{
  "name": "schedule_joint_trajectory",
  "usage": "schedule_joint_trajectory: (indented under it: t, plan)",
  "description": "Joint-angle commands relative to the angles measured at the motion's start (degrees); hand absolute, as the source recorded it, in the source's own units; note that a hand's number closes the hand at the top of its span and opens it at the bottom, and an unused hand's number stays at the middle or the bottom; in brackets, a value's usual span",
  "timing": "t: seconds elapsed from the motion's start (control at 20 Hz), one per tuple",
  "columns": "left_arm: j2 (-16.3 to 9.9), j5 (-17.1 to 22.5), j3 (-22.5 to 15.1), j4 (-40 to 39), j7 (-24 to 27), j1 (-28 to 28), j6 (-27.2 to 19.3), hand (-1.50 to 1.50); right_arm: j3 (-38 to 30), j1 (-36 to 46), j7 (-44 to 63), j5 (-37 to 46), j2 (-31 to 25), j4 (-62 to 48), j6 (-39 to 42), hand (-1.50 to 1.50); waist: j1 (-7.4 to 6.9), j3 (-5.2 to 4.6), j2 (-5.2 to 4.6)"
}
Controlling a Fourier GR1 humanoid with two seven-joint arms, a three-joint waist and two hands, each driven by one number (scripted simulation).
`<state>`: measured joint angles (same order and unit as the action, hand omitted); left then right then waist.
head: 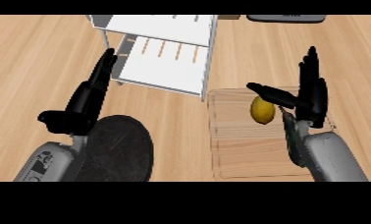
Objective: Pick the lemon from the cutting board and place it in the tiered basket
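Pale wooden counter [43, 61] filled the head view, its grain running front to back beneath both forearms. Toward the right hand's side lay a light cutting board [239, 154], and on its upper part sat the lemon [262, 110], yellow and upright in outline. The right hand [310, 95] hovered just beside the fruit, on its outer side, with fingers [311, 66] straight and pointing away from the robot and the thumb [270, 93] stretched inward across the top of the lemon. The hand was spread wide; nothing was curled round the fruit (whether the thumb actually touched the peel could not be told). Its grey forearm [330, 159] came up from the lower edge over the board's right margin.

Ahead of the right hand and off to its inner side stood the tiered basket [163, 46], a white wire-framed rack with a slatted lower shelf and a slatted upper shelf, its near corner close to the board's far left corner. The lemon lay well outside it.

The left hand [83, 102] rested open at the other side, fingers straight and angled up toward the basket's left edge, thumb sticking out to its outer side, holding nothing. Just beneath and to the inner side of that wrist lay a dark round plate [123, 149], partly covered by the left forearm [47, 161]. Beyond the right fingertips, at the counter's far edge, a dark grey object [286, 18] showed only partly.
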<state>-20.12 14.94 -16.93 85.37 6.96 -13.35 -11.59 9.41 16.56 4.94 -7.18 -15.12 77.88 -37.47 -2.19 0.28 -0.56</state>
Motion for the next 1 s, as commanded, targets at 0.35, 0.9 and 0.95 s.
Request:
schedule_joint_trajectory:
  t: [0.35, 0.9, 0.95]
  plan:
    - [0.4, 1.29, -2.24, -5.88, -0.58, 5.81, 5.57, 0.0, 9.69, 19.39, 16.27, 22.22, 3.55, -13.64, -17.64, -1.5, 1.83, -0.7, 1.2]
    - [0.44, 0.73, -1.52, -6.16, -0.98, 5.68, 4.55, 0.0, 23.53, 25.79, 47.98, 28.23, -7.41, -23.43, 21.1, -1.5, 2.63, -1.25, 1.87]
    - [0.13, 0.68, -1.63, -6.16, -1.11, 6.08, 4.85, 0.0, 24.84, 26.53, 51.18, 28.19, -6.97, -22.83, 24.48, -1.5, 2.75, -1.14, 1.99]
